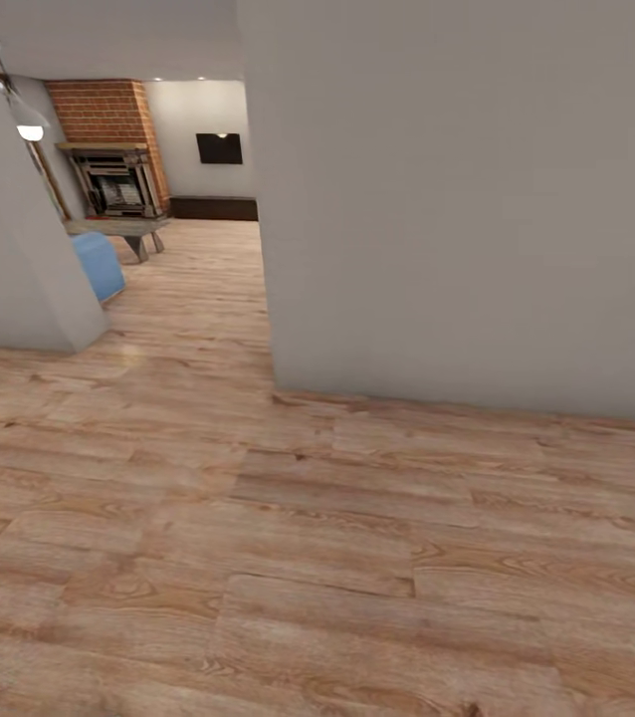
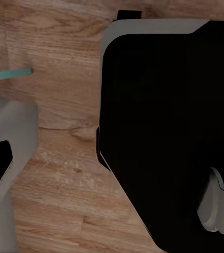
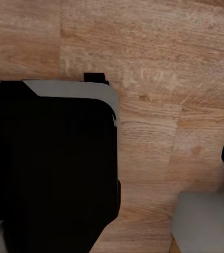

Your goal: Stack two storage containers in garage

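The two storage containers are out of view, and so is the garage. I stand on light wood planks (image 1: 308,558) in a passage. Ahead on the left, a gap between two walls opens onto the living room, with its brick fireplace (image 1: 113,179), a corner of the blue sofa (image 1: 101,264) and a low table (image 1: 123,227). Both wrist views look straight down at the planks and at my own black base (image 2: 164,132) (image 3: 48,168).
A broad grey-white wall (image 1: 457,199) blocks the right side, its corner at about the middle of the head view. Another wall (image 1: 9,269) closes the left. A dark screen (image 1: 219,148) hangs on the far living-room wall. Open plank floor runs through the gap.
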Robot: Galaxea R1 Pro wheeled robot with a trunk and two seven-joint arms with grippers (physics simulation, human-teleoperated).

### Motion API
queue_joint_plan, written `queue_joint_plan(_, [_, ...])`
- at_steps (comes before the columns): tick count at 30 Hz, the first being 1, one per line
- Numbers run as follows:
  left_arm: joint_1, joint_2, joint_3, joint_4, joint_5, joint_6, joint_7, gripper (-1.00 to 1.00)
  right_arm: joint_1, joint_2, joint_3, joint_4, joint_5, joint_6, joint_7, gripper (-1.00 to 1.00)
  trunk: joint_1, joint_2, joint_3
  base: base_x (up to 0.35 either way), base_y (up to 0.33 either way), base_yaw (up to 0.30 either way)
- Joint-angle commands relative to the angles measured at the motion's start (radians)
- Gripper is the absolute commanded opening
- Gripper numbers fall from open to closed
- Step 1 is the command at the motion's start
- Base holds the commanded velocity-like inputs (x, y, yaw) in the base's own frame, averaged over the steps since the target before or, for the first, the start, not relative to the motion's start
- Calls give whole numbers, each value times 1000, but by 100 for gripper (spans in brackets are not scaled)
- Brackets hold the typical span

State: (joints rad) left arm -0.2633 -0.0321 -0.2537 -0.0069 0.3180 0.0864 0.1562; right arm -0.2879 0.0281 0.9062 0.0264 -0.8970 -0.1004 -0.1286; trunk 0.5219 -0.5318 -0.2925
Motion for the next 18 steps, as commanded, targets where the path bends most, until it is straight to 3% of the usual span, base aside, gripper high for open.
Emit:
queue_joint_plan(1, [0, 0, -9, -1, 9, 4, 4, 100, -1, 1, 8, 3, -8, -4, 0, 100, 1, -1, -1, 322, 0, 0])
queue_joint_plan(18, [0, 0, -9, -1, 9, 4, 4, 100, -1, 2, 8, 3, -8, -3, -4, 100, 1, -1, -1, 322, 0, 15])
